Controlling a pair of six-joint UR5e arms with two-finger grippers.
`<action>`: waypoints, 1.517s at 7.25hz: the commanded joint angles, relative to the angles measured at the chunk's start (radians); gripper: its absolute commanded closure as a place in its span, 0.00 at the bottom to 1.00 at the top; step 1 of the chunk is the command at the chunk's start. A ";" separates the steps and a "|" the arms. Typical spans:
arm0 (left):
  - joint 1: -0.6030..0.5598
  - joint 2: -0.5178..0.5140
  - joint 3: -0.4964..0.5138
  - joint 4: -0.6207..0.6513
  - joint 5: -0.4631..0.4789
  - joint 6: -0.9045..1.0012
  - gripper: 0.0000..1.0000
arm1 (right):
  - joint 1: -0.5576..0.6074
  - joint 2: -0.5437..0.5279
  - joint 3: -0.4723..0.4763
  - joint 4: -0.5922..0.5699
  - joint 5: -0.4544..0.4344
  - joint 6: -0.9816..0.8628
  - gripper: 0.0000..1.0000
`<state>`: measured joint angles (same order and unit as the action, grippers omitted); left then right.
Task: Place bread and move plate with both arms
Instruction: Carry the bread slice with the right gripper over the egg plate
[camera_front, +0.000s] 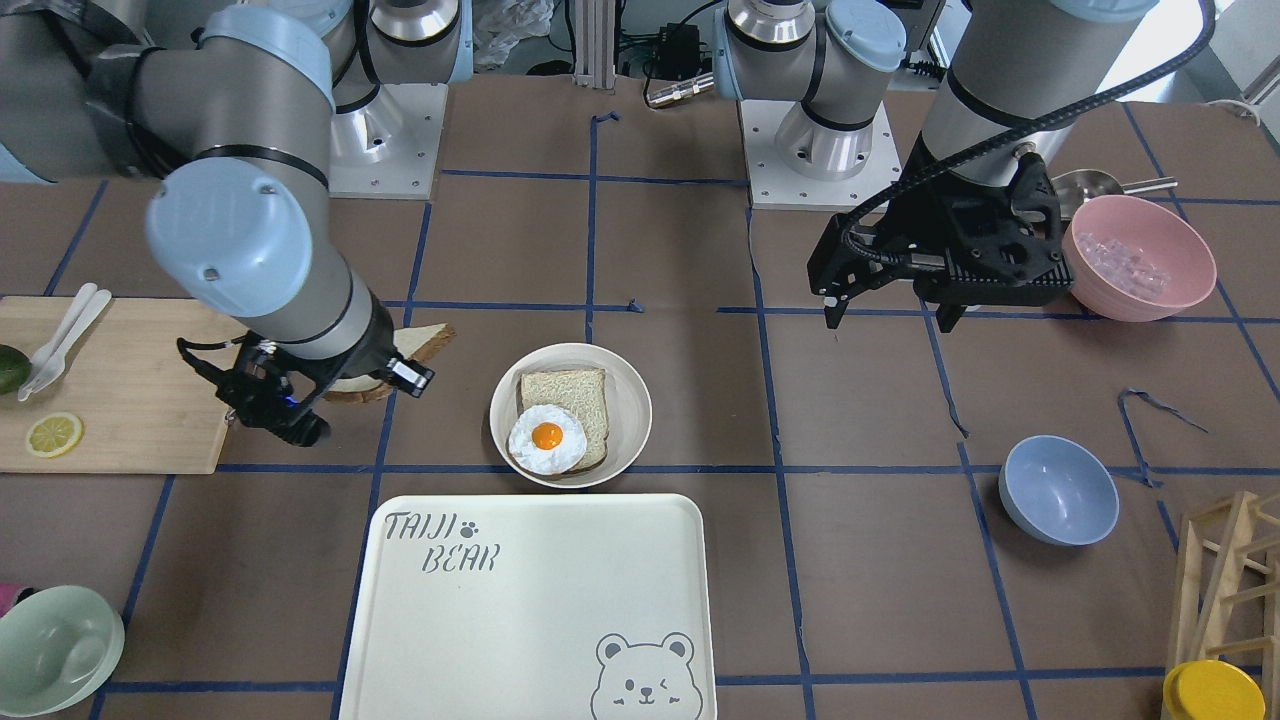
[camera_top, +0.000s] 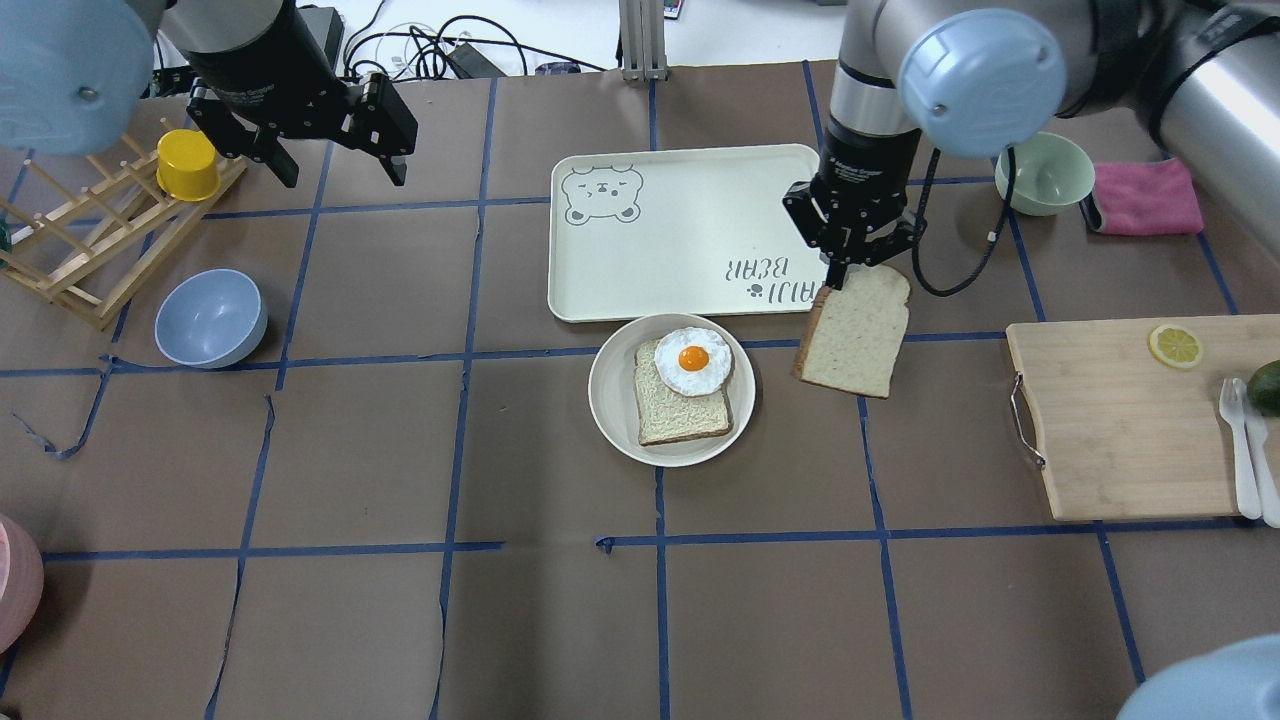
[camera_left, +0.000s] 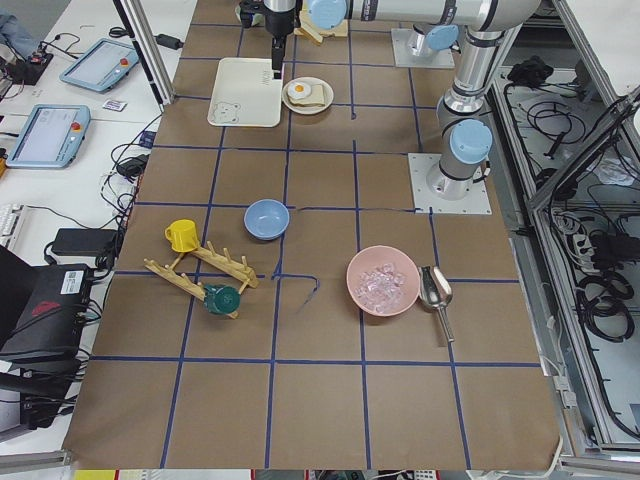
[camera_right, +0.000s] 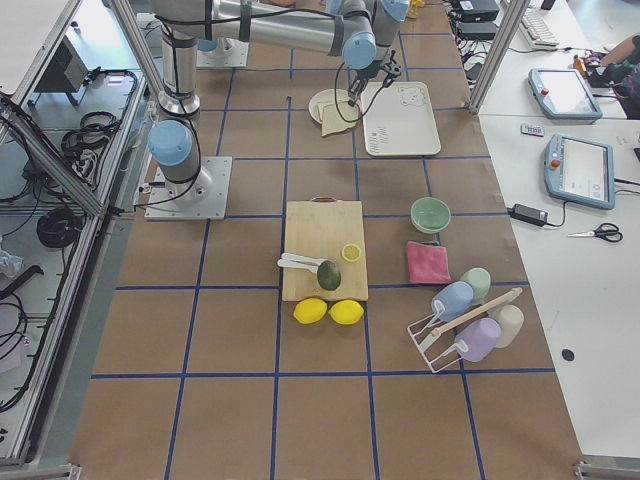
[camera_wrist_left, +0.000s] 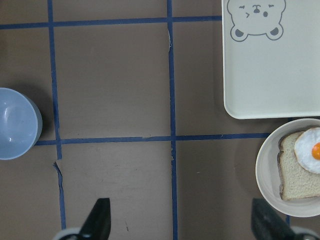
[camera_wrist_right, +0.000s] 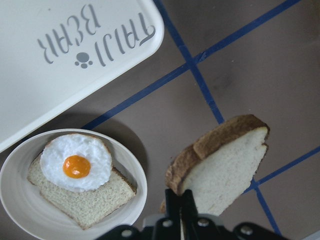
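— At mid-worktop (camera_top: 400, 450) you have the plate (camera_top: 606, 400). It holds a smaller slice of bread (camera_top: 685, 415), with a fried egg (camera_top: 693, 360) lying on the slice's end nearer the bear-print tray (camera_top: 680, 230). Over on your left arm's side, the pink bowl (camera_front: 1130, 305) holds clear cubes (camera_front: 1125, 262).

— And the bread?

— Your bread (camera_top: 853, 335) is up in the air just beside the plate, between it and the cutting board (camera_top: 1120, 420), touching neither. The right tool (camera_top: 838, 275) is clamped on one corner of it, fingers pressed tight on the slice.

— Which way does it lie?

— Tilted. Its long axis runs from the tool back toward the robot's side, with the broad face turned up to the overhead camera and dark crust along the side facing the plate. Which end is the rounded top, I cannot tell you.

— The arms?

— Your right arm comes down beside the tray's corner, wrist pointing down at a slight tilt. Your left tool (camera_front: 890, 315) hangs high over the worktop, also pointing down. Its wrist camera sees the blue bowl (camera_top: 210, 318) on one side and the plate on the other. Its fingers stand wide apart.
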<state>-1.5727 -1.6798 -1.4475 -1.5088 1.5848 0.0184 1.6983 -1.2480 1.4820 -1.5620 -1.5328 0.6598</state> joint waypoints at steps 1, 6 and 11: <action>0.000 -0.001 -0.001 0.002 0.000 0.000 0.00 | 0.102 0.045 -0.005 -0.056 0.038 0.090 1.00; 0.000 -0.001 -0.001 0.002 0.000 0.000 0.00 | 0.196 0.117 -0.008 -0.173 0.062 0.103 1.00; 0.000 -0.001 -0.001 0.002 0.000 0.000 0.00 | 0.213 0.154 -0.006 -0.210 0.062 0.083 1.00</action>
<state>-1.5723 -1.6812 -1.4481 -1.5064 1.5846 0.0184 1.9102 -1.1001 1.4750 -1.7698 -1.4719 0.7507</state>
